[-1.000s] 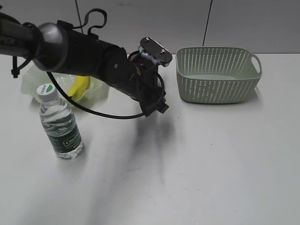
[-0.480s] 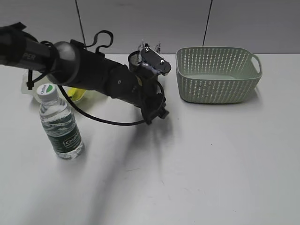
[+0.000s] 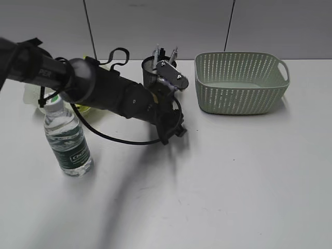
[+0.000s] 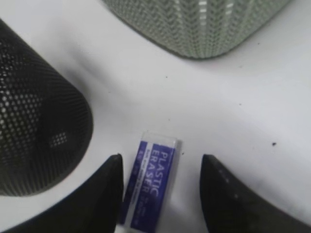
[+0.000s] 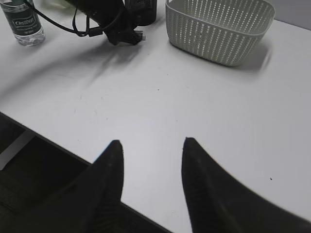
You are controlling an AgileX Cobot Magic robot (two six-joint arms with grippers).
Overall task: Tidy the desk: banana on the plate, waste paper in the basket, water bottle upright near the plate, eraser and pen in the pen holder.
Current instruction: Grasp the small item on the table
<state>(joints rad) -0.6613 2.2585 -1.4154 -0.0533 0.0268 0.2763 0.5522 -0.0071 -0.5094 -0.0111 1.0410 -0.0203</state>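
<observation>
In the left wrist view the eraser [image 4: 150, 183], white in a blue "PLASTIC ERASER" sleeve, lies flat on the desk [image 4: 233, 111]. My left gripper [image 4: 161, 158] is open around it, and the eraser sits nearer the left finger [image 4: 104, 194]. The black mesh pen holder [image 4: 34, 121] stands just to its left, with two thin pen-like sticks rising from the pen holder [image 3: 149, 72]. The basket [image 3: 241, 83] is to the right. The water bottle [image 3: 66, 137] stands upright. A bit of banana [image 3: 84, 108] and plate [image 3: 32, 97] shows behind the left arm [image 3: 119, 96]. The waste paper is out of view. My right gripper [image 5: 153, 141] is open and holds nothing.
The left arm's cable loops [image 3: 129, 140] hang low over the desk between bottle and basket. The right gripper hovers at the desk's front edge [image 5: 58, 145], with dark floor below. The eraser lies in the narrow gap between the pen holder and the basket [image 4: 194, 24].
The left arm has swung lower, uncovering the pen holder's top in the exterior view. Neither gripper's opening has changed.
</observation>
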